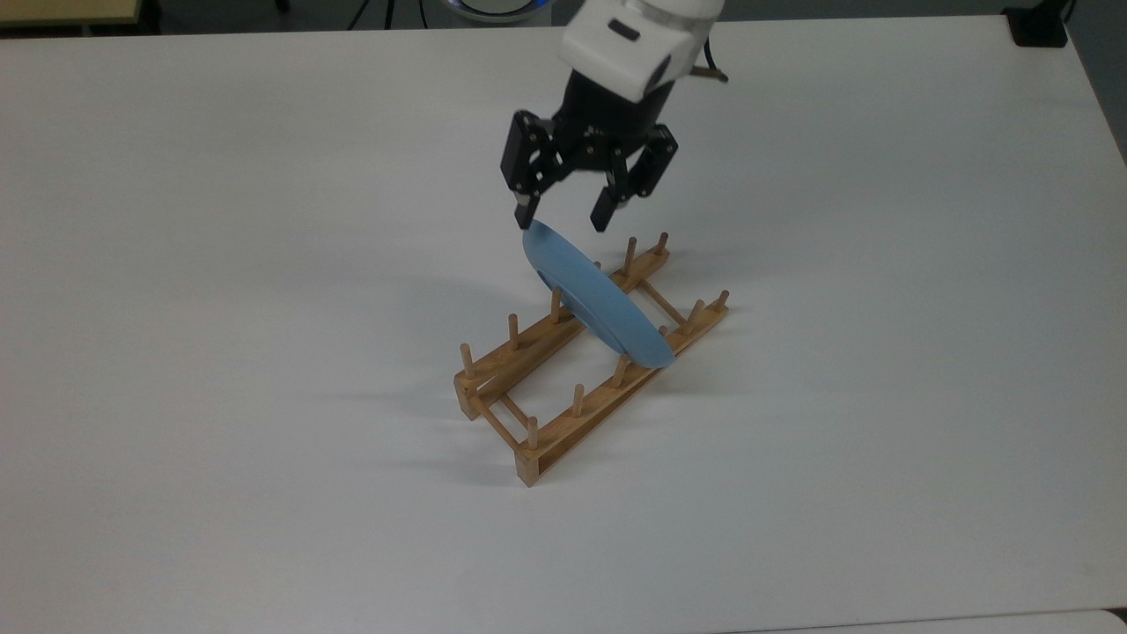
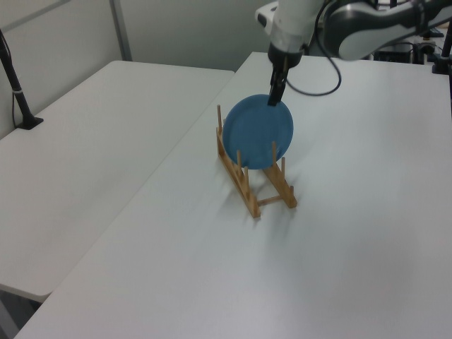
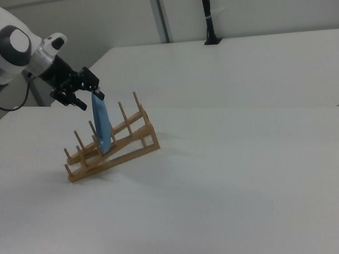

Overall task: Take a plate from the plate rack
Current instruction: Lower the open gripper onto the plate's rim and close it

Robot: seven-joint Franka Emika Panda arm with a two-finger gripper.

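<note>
The light-blue plate (image 1: 595, 301) stands on edge between the pegs of the wooden plate rack (image 1: 599, 401), near the middle of the white table. My gripper (image 1: 562, 222) hangs open just over the plate's top rim, one finger on each side of it. In the right view the plate (image 3: 101, 125) is seen edge-on, and the gripper (image 3: 91, 101) straddles its upper edge and is starting to close. In the left view the round face of the plate (image 2: 258, 132) fills the rack (image 2: 236, 180), with the gripper (image 2: 274, 99) at its top.
The rack sits on a wide white table (image 1: 220, 308). A second white table (image 2: 92, 134) adjoins it and carries a black pole (image 2: 18, 92). A black object (image 1: 1039, 26) sits at the table's far corner on the top view's right.
</note>
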